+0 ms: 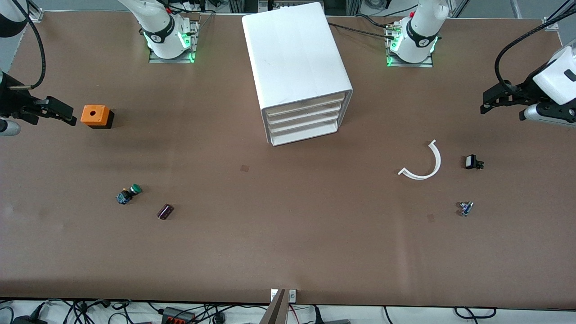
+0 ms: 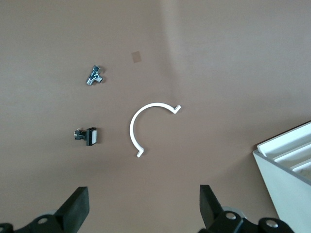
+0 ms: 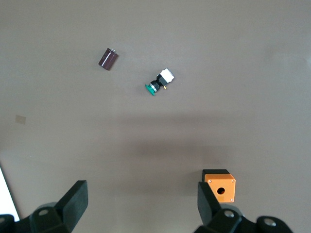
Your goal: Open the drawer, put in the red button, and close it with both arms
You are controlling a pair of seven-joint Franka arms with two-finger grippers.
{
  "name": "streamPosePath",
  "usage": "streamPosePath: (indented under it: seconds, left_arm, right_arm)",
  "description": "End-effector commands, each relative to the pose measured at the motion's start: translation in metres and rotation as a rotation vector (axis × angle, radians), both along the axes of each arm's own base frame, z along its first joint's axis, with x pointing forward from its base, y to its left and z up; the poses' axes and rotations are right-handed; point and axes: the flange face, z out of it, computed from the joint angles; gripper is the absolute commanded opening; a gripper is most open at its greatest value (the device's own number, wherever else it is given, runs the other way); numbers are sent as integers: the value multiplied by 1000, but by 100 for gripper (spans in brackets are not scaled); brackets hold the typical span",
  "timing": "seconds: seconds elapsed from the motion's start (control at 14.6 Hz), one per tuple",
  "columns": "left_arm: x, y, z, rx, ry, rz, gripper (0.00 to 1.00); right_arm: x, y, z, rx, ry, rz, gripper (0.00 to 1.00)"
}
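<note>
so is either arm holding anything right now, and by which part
Nothing is held. The left gripper hangs open over bare table near the white curved clip; the right gripper hangs open beside the orange box.

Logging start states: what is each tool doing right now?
Left tool: open, holding nothing, above the white curved piece.
Right tool: open, holding nothing, above the table beside the orange box.
</note>
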Motion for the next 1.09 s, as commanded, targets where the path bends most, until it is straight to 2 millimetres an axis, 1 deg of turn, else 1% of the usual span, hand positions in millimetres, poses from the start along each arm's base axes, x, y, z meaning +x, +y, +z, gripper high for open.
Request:
streamPosePath:
  seconds: [0.0, 0.2, 0.34, 0.48, 0.68, 0.89, 1.02]
  left_arm:
    - [-12, 0, 5, 70, -20, -34, 100]
    - [-11, -2, 6, 72, -6, -36, 100]
    - [-10, -15, 14, 72, -21, -58, 100]
    - [-10, -18, 15, 64, -22, -61, 100]
    - [-9, -16, 16, 62, -25, -63, 100]
    - [0, -17, 17, 61, -28, -65, 100]
    - [2, -15, 17, 53, -27, -61, 100]
  right_arm:
    - [-1, -1, 5, -1, -9, -10, 100]
    - [0, -1, 4, -1, -9, -10, 100]
    - [0, -1, 4, -1, -11, -10, 100]
    - [0, -1, 4, -3, -11, -10, 100]
    - [-1, -1, 6, -1, -14, -10, 100]
    - [0, -1, 6, -3, -15, -10, 100]
    - [0, -1, 6, -3, -15, -10, 100]
